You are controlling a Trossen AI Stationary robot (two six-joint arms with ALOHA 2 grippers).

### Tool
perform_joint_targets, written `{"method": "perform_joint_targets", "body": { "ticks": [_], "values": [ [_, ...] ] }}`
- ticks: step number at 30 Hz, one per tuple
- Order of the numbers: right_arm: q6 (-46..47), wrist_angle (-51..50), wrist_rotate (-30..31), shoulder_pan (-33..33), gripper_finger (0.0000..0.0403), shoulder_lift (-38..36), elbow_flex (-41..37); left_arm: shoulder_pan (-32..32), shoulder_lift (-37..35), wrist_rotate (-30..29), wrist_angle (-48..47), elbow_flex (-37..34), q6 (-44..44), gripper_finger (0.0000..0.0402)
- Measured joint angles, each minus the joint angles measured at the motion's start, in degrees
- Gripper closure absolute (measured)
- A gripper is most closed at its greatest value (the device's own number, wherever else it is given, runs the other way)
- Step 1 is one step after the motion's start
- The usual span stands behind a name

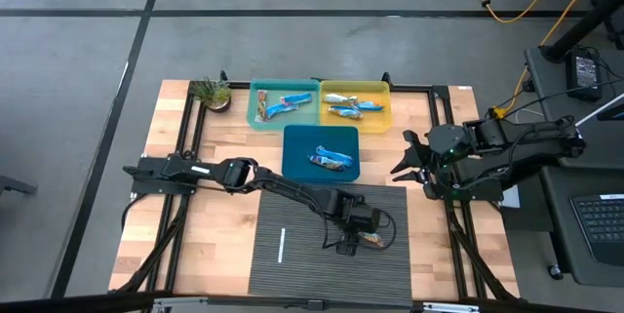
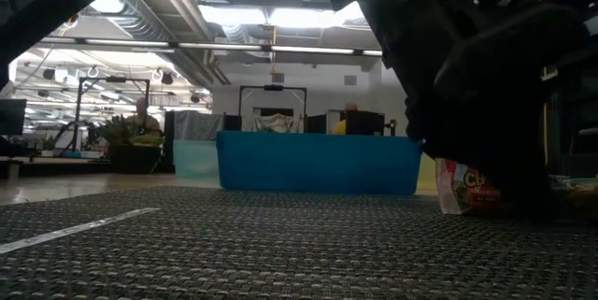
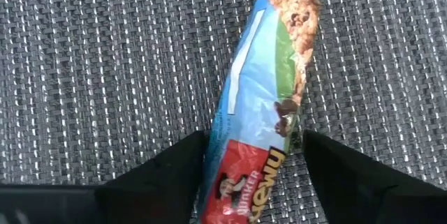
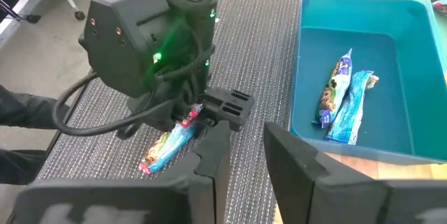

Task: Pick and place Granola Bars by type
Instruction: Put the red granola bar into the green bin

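Grey woven mat [image 1: 302, 240] w/ one granola bar [image 3: 262, 112] lying flat. Left gripper [image 3: 255, 165] down over it, fingers spread either side, not clamped. Right gripper [image 1: 414, 167] idle at table's right edge, jaws partly apart, nothing held.

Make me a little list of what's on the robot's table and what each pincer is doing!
mat: dark woven mat at the table's front
bar on mat: one granola bar, lying flat
left pincer: open, low over the mat, one finger on each side of that bar
right pincer: waiting at the table's right edge, holding nothing
blue bin: two bars inside
green bin: bars inside
yellow bin: bars inside
white stick: on the mat
plant: back left corner
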Motion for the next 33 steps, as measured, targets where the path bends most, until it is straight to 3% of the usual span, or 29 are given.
{"method": "perform_joint_targets", "body": {
  "ticks": [5,12,16,27,33],
  "values": [
    [-0.13,0.0,0.0,0.0,0.0311,0.0,0.0,0.0,0.0,-0.46,-0.07,0.0,0.31,0.0218],
    [-0.2,0.0,0.0,0.0,0.0311,0.0,0.0,-0.04,-0.13,-0.72,-2.07,0.84,0.44,0.0323],
    [-0.28,-0.05,0.0,0.0,0.0311,0.02,0.0,-0.1,-2.88,-3.69,-5.23,1.92,2.52,0.0366],
    [-0.39,-0.52,-0.07,0.0,0.0311,0.02,0.0,-0.47,-23.32,-19.57,-13.02,2.35,-3.87,0.0367],
    [-0.42,-0.44,-0.05,0.0,0.0311,0.02,0.0,-0.3,-29.6,-26.23,-13.09,2.4,-7.11,0.0378]
  ]
}}
